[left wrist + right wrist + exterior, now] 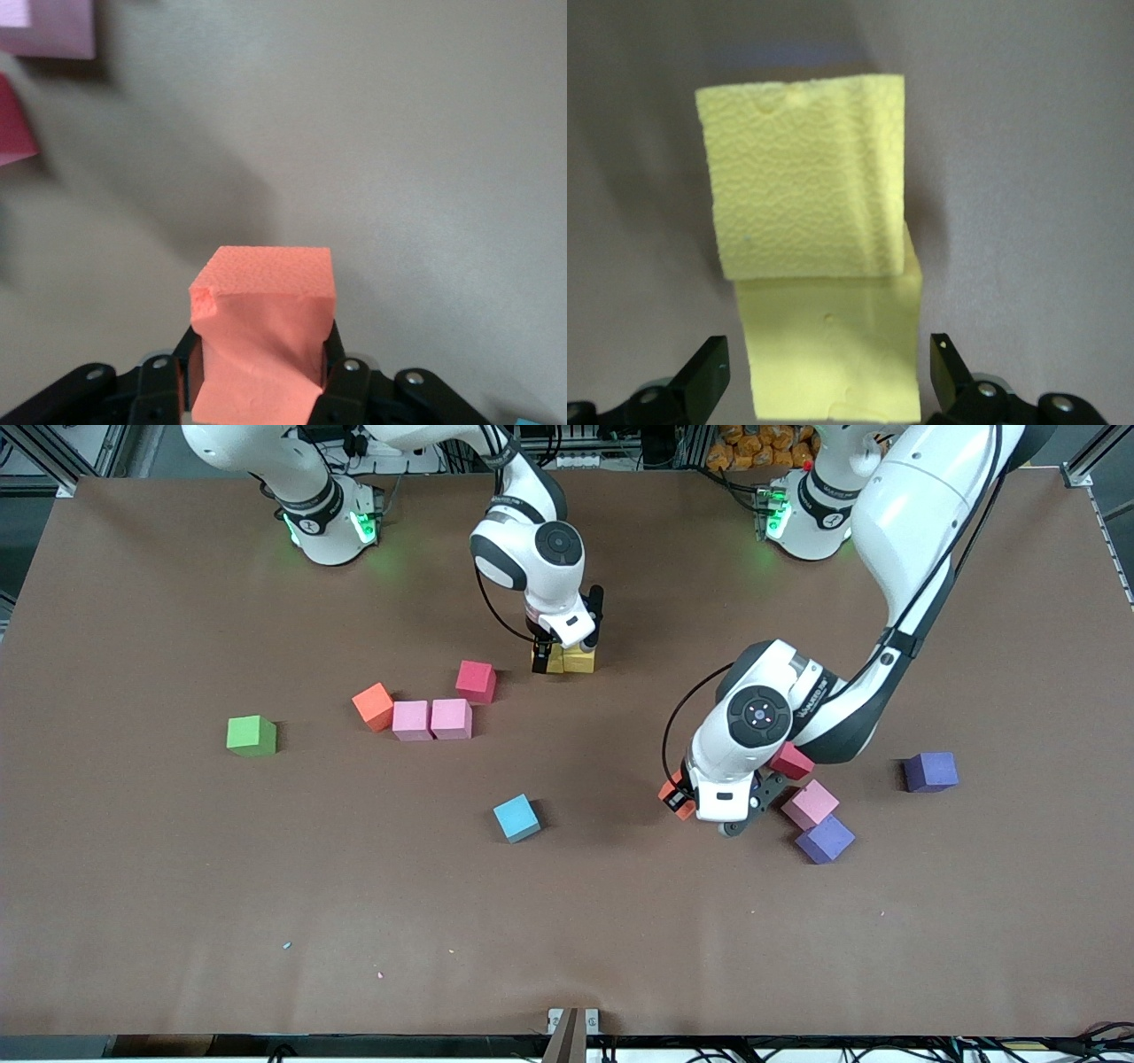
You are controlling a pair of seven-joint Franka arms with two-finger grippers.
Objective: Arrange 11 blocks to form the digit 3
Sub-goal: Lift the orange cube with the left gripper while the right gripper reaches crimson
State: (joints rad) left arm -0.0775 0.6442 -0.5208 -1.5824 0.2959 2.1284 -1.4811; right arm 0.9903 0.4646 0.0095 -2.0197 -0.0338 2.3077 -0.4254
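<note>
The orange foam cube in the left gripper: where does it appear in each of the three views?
Front view: the orange foam cube peeks out beside the left gripper, over the brown table.
Left wrist view: low centre, squeezed between the black fingers.
Right wrist view: not in it.
Shared landmark: the pink foam cube beside the gripper.

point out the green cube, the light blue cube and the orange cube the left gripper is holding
green cube [252, 735], front view, middle of its top face
light blue cube [516, 817], front view, middle of its top face
orange cube [266, 341], left wrist view, its face toward the camera, between the fingers
</note>
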